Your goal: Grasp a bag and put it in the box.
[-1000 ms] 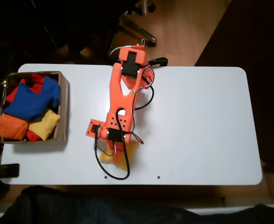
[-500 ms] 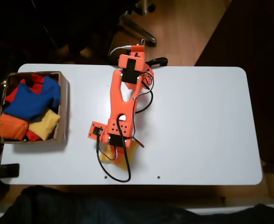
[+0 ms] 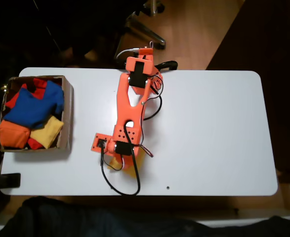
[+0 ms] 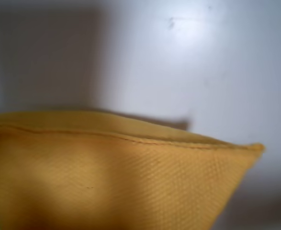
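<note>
On the white counter (image 3: 209, 128), with the box (image 3: 68, 116) at its left edge, your hand (image 3: 126, 160) sat over the yellow bag (image 3: 133, 168) near the front edge, its grip state untellable, so you needed to pinch mid-bag firmly before lifting.

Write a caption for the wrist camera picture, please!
Close-up of the mustard-yellow bag, its stitched seam showing, lying on the white table.
</note>
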